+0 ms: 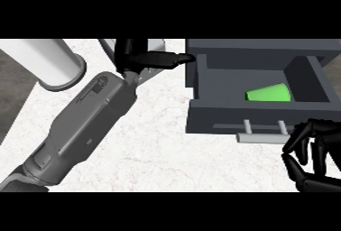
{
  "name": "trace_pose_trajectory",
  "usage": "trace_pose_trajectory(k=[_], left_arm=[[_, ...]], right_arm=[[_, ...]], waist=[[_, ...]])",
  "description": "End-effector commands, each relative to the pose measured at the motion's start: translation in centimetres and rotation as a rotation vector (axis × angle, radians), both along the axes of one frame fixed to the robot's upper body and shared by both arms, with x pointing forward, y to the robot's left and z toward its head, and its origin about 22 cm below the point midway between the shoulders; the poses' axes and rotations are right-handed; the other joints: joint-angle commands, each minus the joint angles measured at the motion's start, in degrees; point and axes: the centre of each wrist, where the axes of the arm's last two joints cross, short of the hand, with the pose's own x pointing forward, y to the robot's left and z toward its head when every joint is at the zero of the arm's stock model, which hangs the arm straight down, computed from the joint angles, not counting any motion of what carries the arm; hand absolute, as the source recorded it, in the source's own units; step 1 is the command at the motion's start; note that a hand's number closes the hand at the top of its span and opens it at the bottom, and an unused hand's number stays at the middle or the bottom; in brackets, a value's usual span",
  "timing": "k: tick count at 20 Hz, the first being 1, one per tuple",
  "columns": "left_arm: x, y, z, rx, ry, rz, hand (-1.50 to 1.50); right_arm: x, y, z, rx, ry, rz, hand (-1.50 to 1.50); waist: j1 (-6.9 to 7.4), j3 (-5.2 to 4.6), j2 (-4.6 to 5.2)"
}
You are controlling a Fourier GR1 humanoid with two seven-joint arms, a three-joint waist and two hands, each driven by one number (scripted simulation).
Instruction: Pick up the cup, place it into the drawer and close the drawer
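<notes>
Counter [153,149], empty curled right robot hand [311,155]

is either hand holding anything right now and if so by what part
Nothing is held. The green cup lies inside the open drawer; the left hand and right hand are both empty.

one green cup [269,93], one drawer [220,119], two hands [141,56]

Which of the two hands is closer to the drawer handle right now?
The right hand, fingers curled, sits just right of the drawer handle. The left hand is up by the drawer unit's back left corner, far from the handle.
</notes>
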Motion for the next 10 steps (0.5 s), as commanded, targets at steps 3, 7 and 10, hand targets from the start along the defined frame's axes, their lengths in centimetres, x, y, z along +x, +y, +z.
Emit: trace_pose_trajectory(k=[3, 7, 10], left_arm=[[-2.9, 7.2, -1.8, -0.025, 0.033, 0.033, -1.5], [-7.0, 10.0, -3.8, -0.03, 0.07, 0.036, -1.5], [-8.7, 13.0, -5.0, -0.05, 0.046, 0.033, -1.5]], right_arm=[[1.2, 0.1, -1.4, -0.106, 0.037, -0.025, 1.5], [1.0, 1.7, -2.1, -0.164, 0.052, -0.067, 1.5], [1.1, 1.7, -3.1, -0.287, 0.019, -0.052, 1.5]], waist=[[0.3, 0.02, 0.27], [0.3, 0.01, 0.23], [0.07, 0.0, 0.37]])
